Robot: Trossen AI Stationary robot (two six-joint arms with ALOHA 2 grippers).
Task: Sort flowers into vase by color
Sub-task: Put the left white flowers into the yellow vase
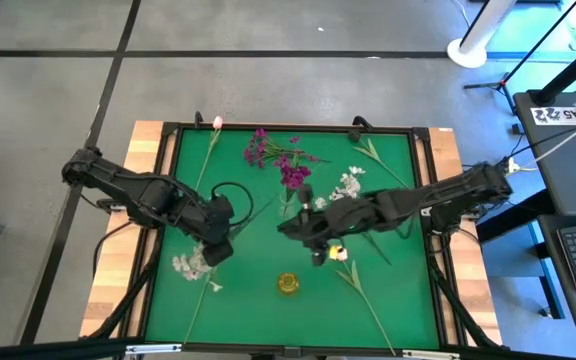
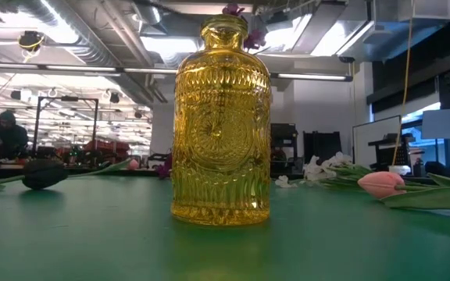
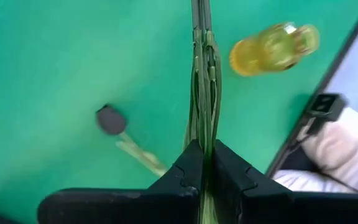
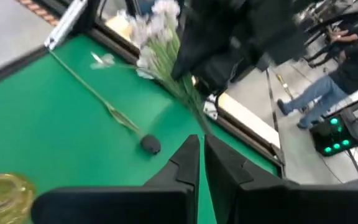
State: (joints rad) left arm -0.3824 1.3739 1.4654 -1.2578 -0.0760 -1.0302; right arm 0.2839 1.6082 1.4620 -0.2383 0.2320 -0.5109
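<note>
A spray of small white blossoms [image 1: 190,265] [image 4: 157,34] is in my left gripper [image 1: 218,247] [image 3: 202,155], which is shut on its bundled green stems. The stems run out toward my right gripper [image 1: 286,228] [image 4: 202,152], whose fingers are shut just at the stems' far end. The yellow glass vase [image 1: 287,283] [image 2: 221,117] stands upright near the table's near edge, between the two grippers. Magenta clusters [image 1: 288,160] lie toward the far edge. A pale pink bud [image 2: 381,183] lies on the cloth right of the vase. My left gripper pinches the bundle of green stems [image 3: 202,134] between its two fingers, with the stems running lengthwise out past the fingertips. The white blossoms sit behind the fingers, toward the table's left near side. My right gripper: I cannot tell whether it touches the stem end [image 4: 201,124].
A dark bud on a long stem [image 3: 110,119] [image 2: 44,173] lies on the green cloth left of the vase. More stems lie near the far right corner [image 1: 373,155] and a pink bud at the far edge [image 1: 217,122]. The table has a raised black frame [image 1: 168,200]. People stand beyond the table [image 4: 347,56].
</note>
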